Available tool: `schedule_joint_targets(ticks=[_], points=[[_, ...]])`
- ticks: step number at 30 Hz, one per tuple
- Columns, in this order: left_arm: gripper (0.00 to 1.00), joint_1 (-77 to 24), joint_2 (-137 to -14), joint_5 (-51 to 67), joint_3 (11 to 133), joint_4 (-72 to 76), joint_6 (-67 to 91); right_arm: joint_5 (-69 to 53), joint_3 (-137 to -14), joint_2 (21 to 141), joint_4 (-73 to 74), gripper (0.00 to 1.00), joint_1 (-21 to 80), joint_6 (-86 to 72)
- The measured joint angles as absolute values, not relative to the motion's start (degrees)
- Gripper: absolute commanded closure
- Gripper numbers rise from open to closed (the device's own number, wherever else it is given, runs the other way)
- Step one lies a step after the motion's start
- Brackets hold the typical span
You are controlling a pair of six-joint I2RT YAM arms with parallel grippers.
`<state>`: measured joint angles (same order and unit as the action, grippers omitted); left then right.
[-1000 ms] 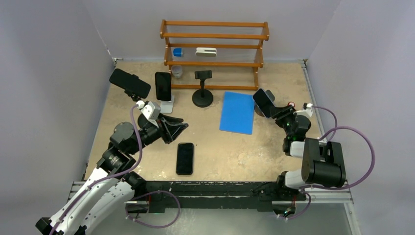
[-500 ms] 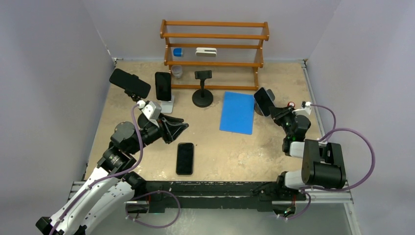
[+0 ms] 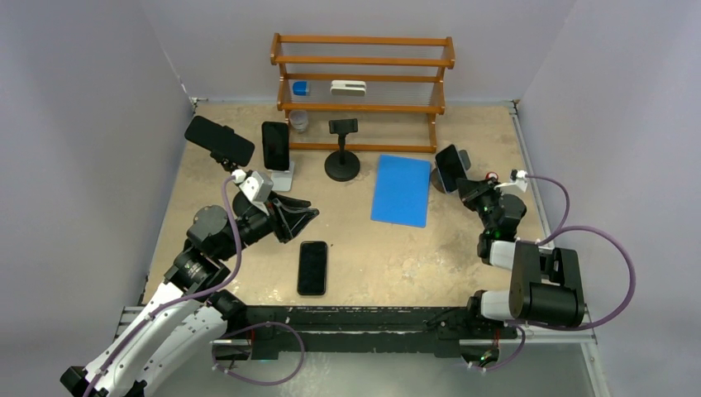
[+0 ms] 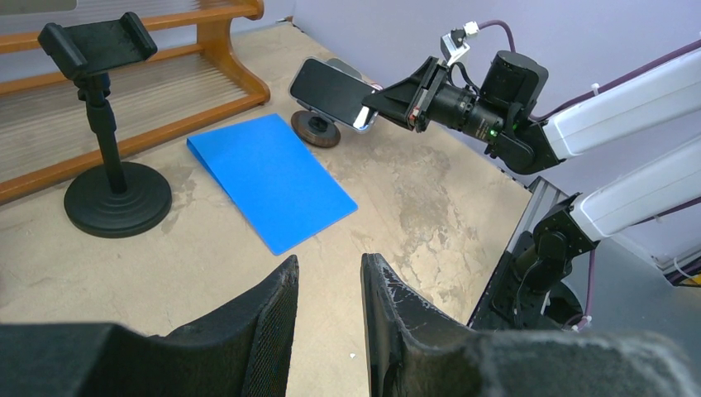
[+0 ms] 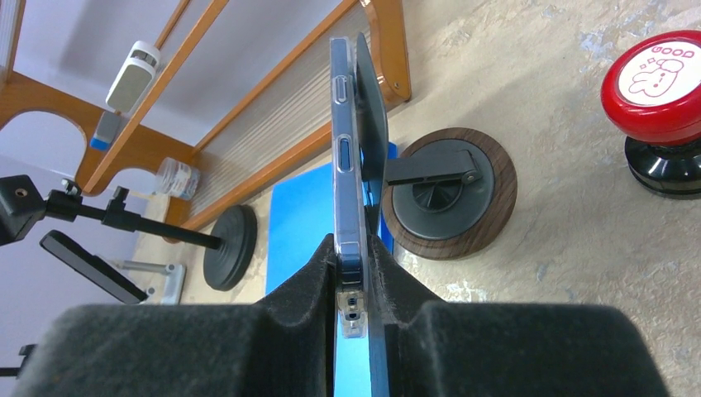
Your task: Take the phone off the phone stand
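Phone (image 5: 343, 149) is clamped by its near edge in the right tool (image 5: 353, 248), a thin-edge grip that leaves it free to slide off the backplate (image 5: 376, 107) just behind it, while the left tool (image 4: 328, 265) waits empty, jaws slightly apart. Beyond, the wooden base of the phone stand (image 5: 450, 198) sits on the table (image 5: 579, 248), and the phone seems not yet clear of it.

— How many phones?
— Four: far-left phone (image 3: 218, 141), upright phone (image 3: 276, 145), near phone (image 3: 312, 267), right phone (image 3: 446, 168).
— Stands?
— Three for sure: white stand (image 3: 285, 177), black stand (image 3: 342, 168), round stand (image 5: 446, 211).
— On the rack (image 3: 362, 62)?
— Three bits: blue piece (image 3: 300, 88), white piece (image 3: 348, 87), jar (image 3: 298, 120).
— Anything else?
— One blue mat (image 3: 402, 189), one red button (image 5: 661, 91).
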<state>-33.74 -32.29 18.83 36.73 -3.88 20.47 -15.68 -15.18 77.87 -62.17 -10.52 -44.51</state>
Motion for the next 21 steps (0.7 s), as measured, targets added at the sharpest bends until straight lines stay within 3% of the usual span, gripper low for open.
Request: schedule_joint_targets(ticks=[21], points=[[0.68,-33.7,-32.3,19.1,36.7,-3.9,20.5,-11.2,-15.2,67.8,-50.0,1.00,-6.0,-41.3]])
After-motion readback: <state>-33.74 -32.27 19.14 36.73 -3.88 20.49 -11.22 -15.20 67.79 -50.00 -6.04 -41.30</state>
